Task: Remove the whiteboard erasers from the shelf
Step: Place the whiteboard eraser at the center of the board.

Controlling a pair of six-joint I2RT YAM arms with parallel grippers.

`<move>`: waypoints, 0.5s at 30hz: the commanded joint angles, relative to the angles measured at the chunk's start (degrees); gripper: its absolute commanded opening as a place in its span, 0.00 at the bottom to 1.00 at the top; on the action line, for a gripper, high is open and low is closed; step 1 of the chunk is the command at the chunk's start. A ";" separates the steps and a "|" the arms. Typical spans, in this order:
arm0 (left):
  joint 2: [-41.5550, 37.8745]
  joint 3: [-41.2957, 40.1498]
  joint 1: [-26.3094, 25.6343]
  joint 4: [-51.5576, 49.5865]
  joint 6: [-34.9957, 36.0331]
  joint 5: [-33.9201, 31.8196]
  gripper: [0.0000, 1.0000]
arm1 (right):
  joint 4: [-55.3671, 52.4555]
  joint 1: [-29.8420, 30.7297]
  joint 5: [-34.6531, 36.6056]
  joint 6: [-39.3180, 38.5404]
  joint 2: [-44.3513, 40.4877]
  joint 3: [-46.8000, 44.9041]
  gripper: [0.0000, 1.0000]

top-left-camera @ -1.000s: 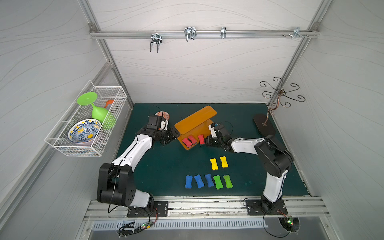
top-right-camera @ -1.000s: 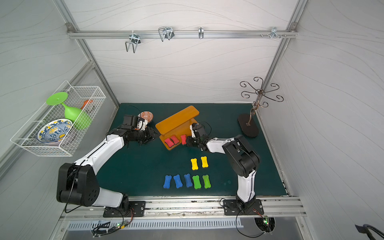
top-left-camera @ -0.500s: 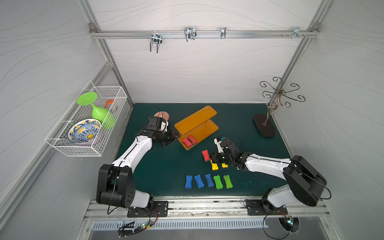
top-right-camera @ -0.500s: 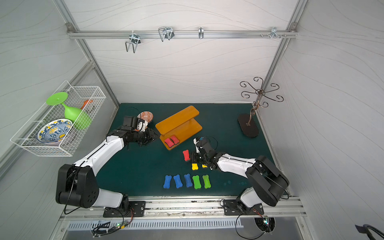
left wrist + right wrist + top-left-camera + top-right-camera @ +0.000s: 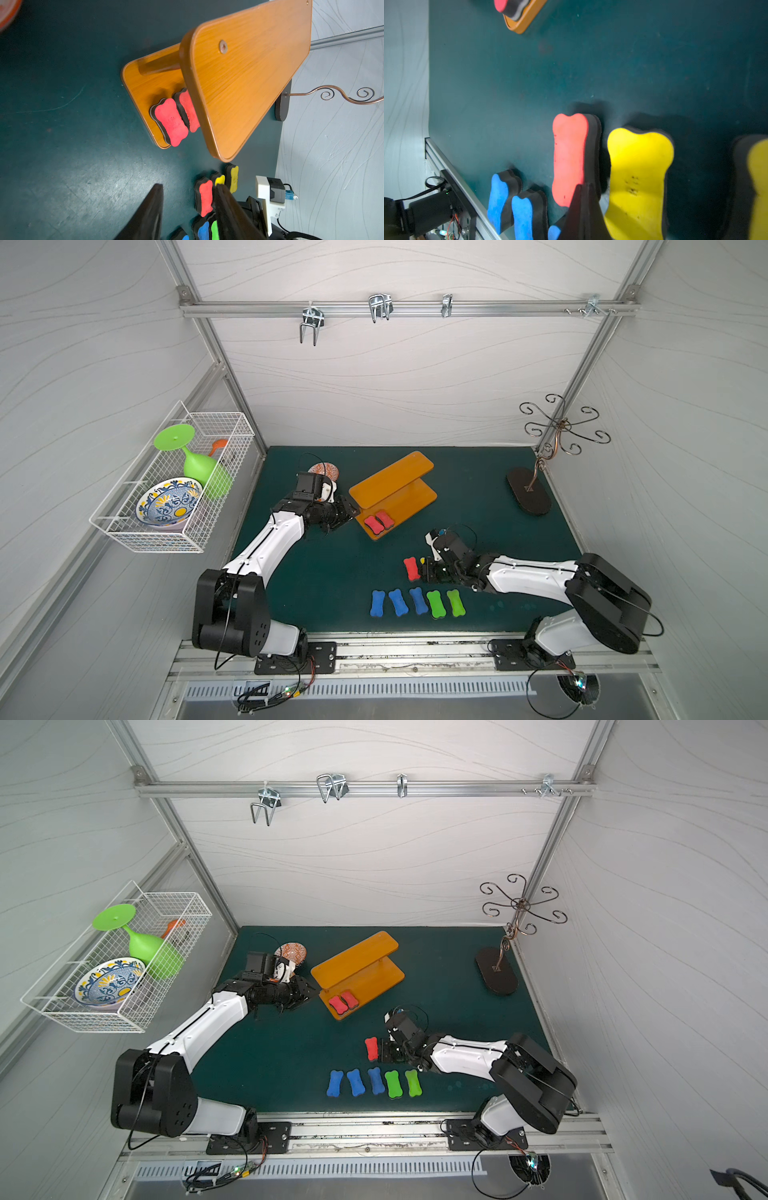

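Worth fearing first: a knock against the orange-brown two-tier shelf of flat rounded-corner boards [image 5: 390, 479], far centre on the dark green matted counter [image 5: 316, 572]. Carries two red bone-shaped foam erasers [image 5: 171, 122] on its lower board, at the near-left end, touching side by side, one half hidden behind the upper board in the left wrist view. Leaves a low, cramped way in for the left pincer [image 5: 188, 187], spread apart and empty, just beside that end. Could clip the board's edge and shove the stand; could also drag both blocks at once.

Second hazard at the right pincer [image 5: 583, 193]: pressed together, clamped on nothing visible, tips between a third red eraser [image 5: 569, 158] and one of two yellow erasers [image 5: 639, 176], all lying on the counter right of centre. Cannot tell whether touching. Might knock either askew on pulling away, or bump the near row of three blue erasers [image 5: 398, 602] and two green erasers [image 5: 435, 604].

Materials: matte, faintly pitted coloured foam over a thicker black spongy layer, waisted like a bone; probably squashy, apt to twist under an off-centre pinch. Shelf glossy, wood-grained, with a sunken screw head on top and a round post between boards. Counter mat dull and scuffed.
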 commanded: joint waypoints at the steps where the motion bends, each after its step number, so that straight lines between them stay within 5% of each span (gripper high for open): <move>1: -1.56 -0.01 0.11 1.08 0.68 0.10 0.44 | -3.00 0.82 0.07 -0.22 0.87 1.38 0.02; 15: -2.09 -0.36 0.05 1.30 0.73 0.07 0.44 | -5.23 0.93 -0.89 -2.29 2.81 3.60 0.12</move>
